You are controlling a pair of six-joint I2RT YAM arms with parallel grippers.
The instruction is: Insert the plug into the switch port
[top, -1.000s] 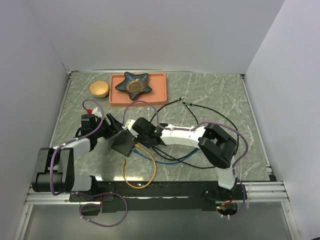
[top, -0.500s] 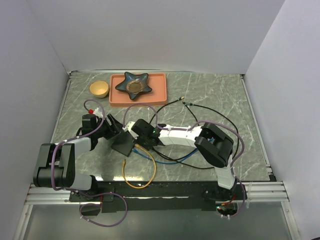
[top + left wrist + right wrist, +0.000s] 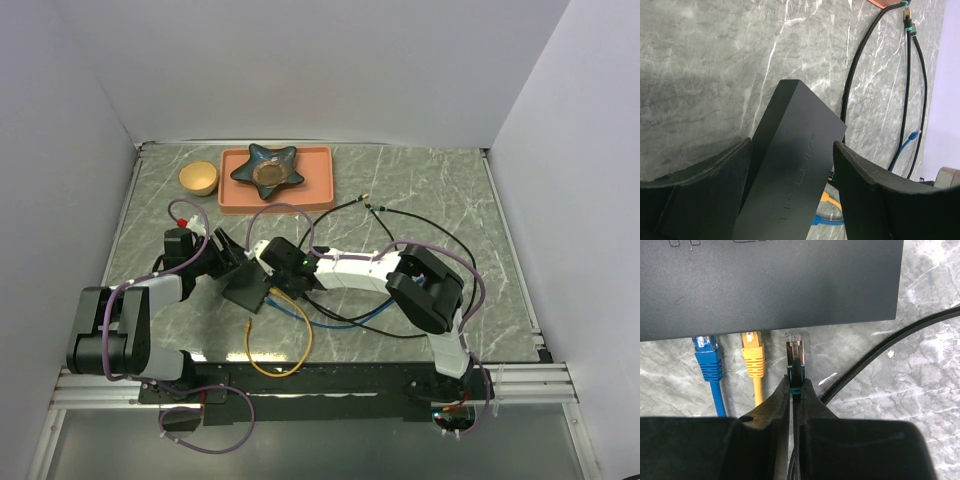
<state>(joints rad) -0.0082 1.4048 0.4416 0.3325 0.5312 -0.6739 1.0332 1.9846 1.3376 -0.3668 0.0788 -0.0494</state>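
Note:
The switch port (image 3: pixel 244 287) is a flat black box, lying on the table. My left gripper (image 3: pixel 226 262) is closing on it. In the left wrist view the box (image 3: pixel 795 165) fills the gap between my fingers (image 3: pixel 715 190). My right gripper (image 3: pixel 796 384) is shut on the plug (image 3: pixel 794 351), a clear-tipped connector with a teal boot on a black cable. The plug tip sits just short of the box's socket edge (image 3: pixel 790 327), to the right of a yellow plug (image 3: pixel 753 352) and a blue plug (image 3: pixel 706 354) that are seated in sockets. In the top view the right gripper (image 3: pixel 272 272) is at the box's right side.
An orange-pink tray (image 3: pixel 322 192) with a dark star-shaped dish (image 3: pixel 266 168) and a yellow bowl (image 3: pixel 198 178) stand at the back left. Black cables (image 3: pixel 410 218) loop over the middle. A yellow cable (image 3: pixel 292 352) and a blue cable (image 3: pixel 340 323) trail toward the near edge.
My right gripper has moved a little left with the plug, closer to the box's socket edge. My left arm shifted slightly and does not hold the box yet.

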